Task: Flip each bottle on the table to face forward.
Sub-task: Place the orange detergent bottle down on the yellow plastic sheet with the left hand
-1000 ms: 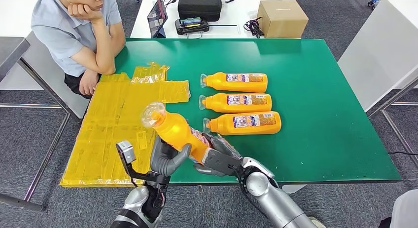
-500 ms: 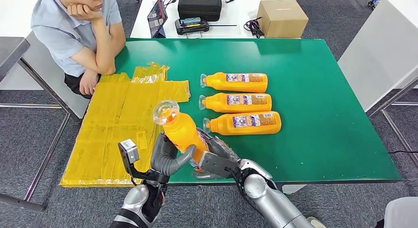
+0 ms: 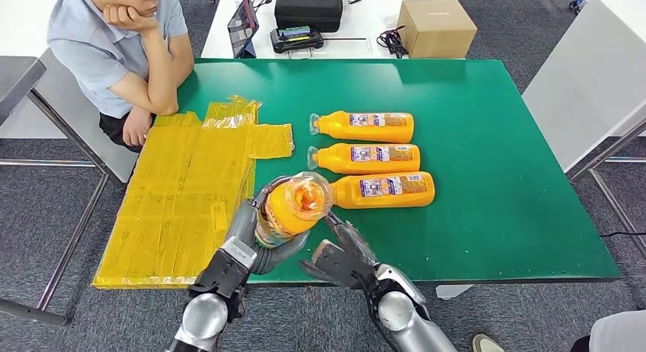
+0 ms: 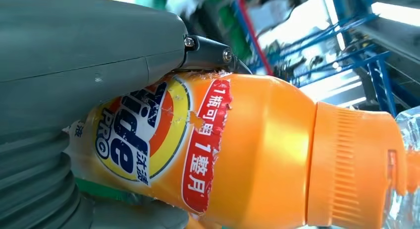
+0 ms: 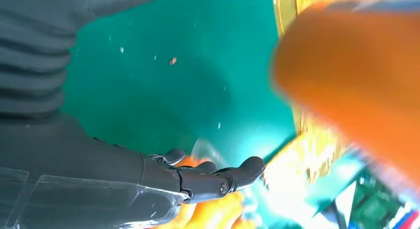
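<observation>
My left hand [image 3: 255, 241] wraps its fingers around an orange bottle [image 3: 293, 207], lifted off the green bench [image 3: 487, 177] with its clear cap tipped toward my head. The left wrist view reads its torn front label [image 4: 163, 140]. My right hand [image 3: 339, 257] holds nothing, fingers [image 5: 233, 177] spread. Three bottles [image 3: 373, 158] lie beyond.

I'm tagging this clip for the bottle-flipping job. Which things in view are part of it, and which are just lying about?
Part of the job:
held bottle, gripped by the left hand
three bottles lying on the green table: back, middle, front
right hand, open

Lying about:
yellow sheet
cardboard box
black case
tablet
</observation>
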